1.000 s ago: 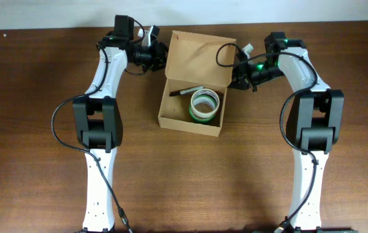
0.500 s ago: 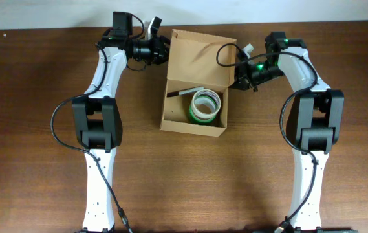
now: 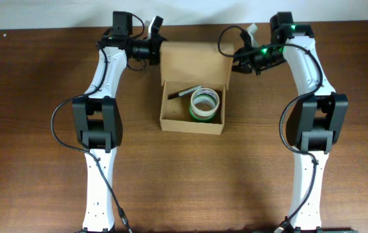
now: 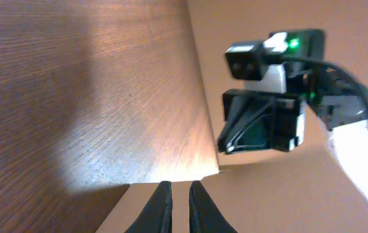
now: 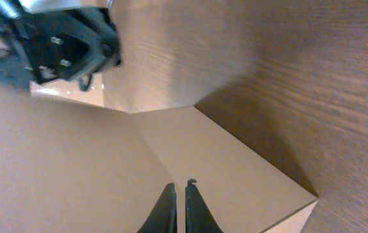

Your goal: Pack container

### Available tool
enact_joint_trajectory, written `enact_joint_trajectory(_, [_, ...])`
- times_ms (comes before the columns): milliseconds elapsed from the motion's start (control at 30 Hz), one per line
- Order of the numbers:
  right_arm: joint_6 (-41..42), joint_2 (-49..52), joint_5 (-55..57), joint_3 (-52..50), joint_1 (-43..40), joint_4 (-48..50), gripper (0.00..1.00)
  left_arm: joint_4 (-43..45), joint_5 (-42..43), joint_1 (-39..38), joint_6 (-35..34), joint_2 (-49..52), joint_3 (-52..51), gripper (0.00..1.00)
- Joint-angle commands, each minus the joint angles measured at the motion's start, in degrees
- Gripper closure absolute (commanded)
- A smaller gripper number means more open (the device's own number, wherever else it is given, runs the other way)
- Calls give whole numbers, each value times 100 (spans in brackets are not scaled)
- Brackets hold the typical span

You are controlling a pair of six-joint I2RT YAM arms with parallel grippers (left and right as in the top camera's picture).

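The container (image 3: 191, 123), a tan cardboard box, sits open at the middle of the table. Its flap lid (image 3: 193, 61) stands up at the back. Inside lie a white and green tape roll (image 3: 205, 104) and a marker (image 3: 187, 91). My left gripper (image 3: 158, 49) is shut and rests at the lid's left edge; its fingertips (image 4: 177, 194) lie against the cardboard (image 4: 281, 200). My right gripper (image 3: 237, 63) is shut at the lid's right edge, with its fingertips (image 5: 179, 197) against the cardboard (image 5: 61, 168).
The brown wooden table (image 3: 41, 129) surrounds the box. A white wall strip runs along the table's far edge (image 3: 196, 13). Each wrist view shows the other arm across the lid: the right arm (image 4: 268, 116) and the left arm (image 5: 67, 45).
The box has turned square to the table edge and its lid now stands more upright. The right gripper moved toward the back; the left gripper shifted slightly at the lid's left edge.
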Motion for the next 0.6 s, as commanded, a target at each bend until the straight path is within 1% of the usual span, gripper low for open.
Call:
enact_joint_trajectory(0, [-68, -302, 142, 393, 37, -173, 95, 13, 166, -11, 44, 76, 146, 91])
enact_joint_trajectory(100, [-94, -302, 378, 516, 37, -369, 95, 13, 166, -17, 46, 76, 144, 91])
enact_joint_trajectory(267, [-136, -302, 420, 520, 37, -509, 95, -7, 229, -17, 46, 76, 146, 91])
enact_joint_trajectory(333, [-136, -302, 472, 527, 37, -568, 95, -4, 415, -17, 46, 76, 144, 92])
enact_joint_trajectory(433, [-199, -302, 573, 568, 37, -737, 95, -7, 855, -26, 46, 76, 144, 98])
enact_joint_trajectory(567, [-223, -361, 671, 568, 37, -841, 95, -94, 1132, -57, 46, 76, 144, 98])
